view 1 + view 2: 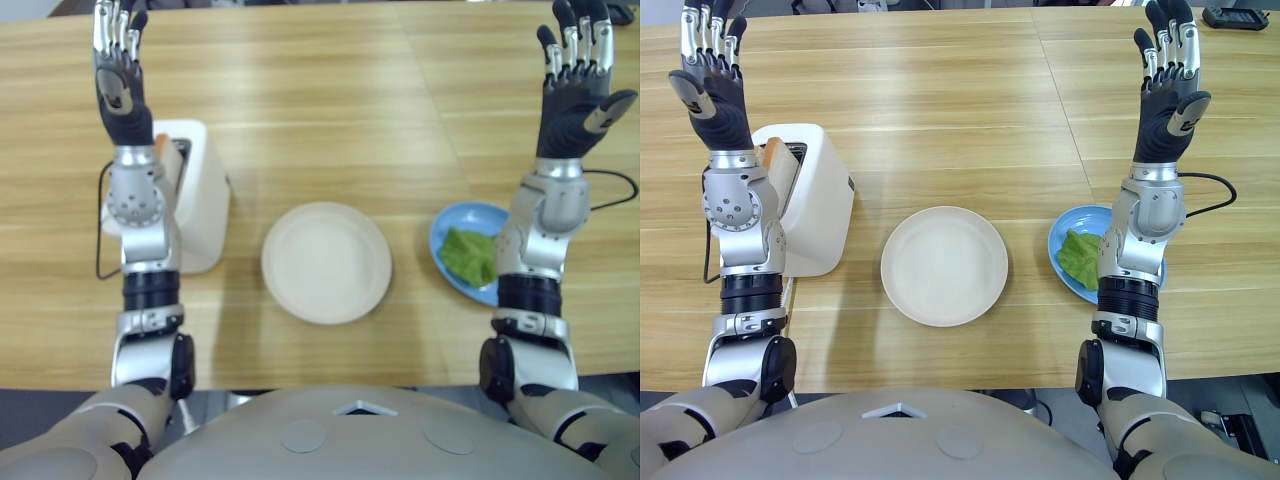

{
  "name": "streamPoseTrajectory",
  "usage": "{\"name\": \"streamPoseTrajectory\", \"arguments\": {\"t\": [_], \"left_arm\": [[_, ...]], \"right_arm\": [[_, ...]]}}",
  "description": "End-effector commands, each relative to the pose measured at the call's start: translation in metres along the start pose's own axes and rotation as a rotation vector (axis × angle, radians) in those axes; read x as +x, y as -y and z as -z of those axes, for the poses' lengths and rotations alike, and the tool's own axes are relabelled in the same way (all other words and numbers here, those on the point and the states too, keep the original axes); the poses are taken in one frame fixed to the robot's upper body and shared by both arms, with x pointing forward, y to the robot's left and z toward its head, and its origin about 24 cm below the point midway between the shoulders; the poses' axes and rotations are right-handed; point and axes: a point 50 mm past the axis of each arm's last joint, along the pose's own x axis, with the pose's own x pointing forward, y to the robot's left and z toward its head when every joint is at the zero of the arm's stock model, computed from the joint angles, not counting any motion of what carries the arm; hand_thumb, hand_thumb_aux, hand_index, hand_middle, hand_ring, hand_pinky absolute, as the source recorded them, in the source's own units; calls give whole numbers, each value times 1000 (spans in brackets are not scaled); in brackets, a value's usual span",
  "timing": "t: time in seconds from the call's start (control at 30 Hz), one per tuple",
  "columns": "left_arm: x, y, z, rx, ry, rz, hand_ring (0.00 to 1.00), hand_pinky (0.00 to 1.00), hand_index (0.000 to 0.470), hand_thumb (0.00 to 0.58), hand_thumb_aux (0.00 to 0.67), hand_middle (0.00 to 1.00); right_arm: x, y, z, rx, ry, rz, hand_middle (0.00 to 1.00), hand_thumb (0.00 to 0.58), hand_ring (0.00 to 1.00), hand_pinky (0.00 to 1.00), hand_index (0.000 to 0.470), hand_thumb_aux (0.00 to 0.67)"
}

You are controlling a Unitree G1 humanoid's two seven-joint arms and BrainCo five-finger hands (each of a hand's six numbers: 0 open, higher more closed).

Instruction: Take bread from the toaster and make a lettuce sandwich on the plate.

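1. The left hand (712,85) is at the upper left of the frame, raised above the table (940,100). Its fingers are stretched out straight and it holds nothing.
2. The right hand (1168,85) is at the upper right in the same pose: fingers spread and extended, nothing in its grasp.
3. The toaster (825,210) stands at the left of the frame, partly behind the left forearm. A slice of bread (775,155) pokes up from its slot.
4. The plate (944,265) lies at the lower centre, between the two arms, with no bread or lettuce on it yet.
5. The lettuce (1078,257) lies on a blue dish (1070,215) at the right of the frame, just beside the right forearm and partly hidden by it.
6. Judged from this layout, the task is at its very start. No step is done, and the one in hand is taking the bread out of the toaster.
7. The next move probably falls to the left hand, which is nearest the toaster. It needs to come down over the slot, close its fingers on the exposed top edge of the slice, and lift straight up so the bread clears the slot without tipping the toaster.
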Motion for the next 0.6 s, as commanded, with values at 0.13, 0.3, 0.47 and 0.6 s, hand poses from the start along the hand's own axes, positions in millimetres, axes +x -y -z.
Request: {"name": "streamPoseTrajectory", "arguments": {"t": [0.13,0.3,0.47,0.6], "left_arm": [[2,2,2,15,-17,14,0,0,0,0,0,0],[1,2,1,11,-9,17,0,0,0,0,0,0],[-1,4,-2,-5,5,29,0,0,0,0,0,0],[0,-11,-8,137,4,44,0,0,0,0,0,0]], "right_arm": [[4,-3,1,-10,-2,-30,0,0,0,0,0,0],[4,-3,0,-16,2,-23,0,0,0,0,0,0],[2,-1,0,-28,0,-12,0,0,0,0,0,0],[-3,0,-3,-35,2,-8,0,0,0,0,0,0]]}}
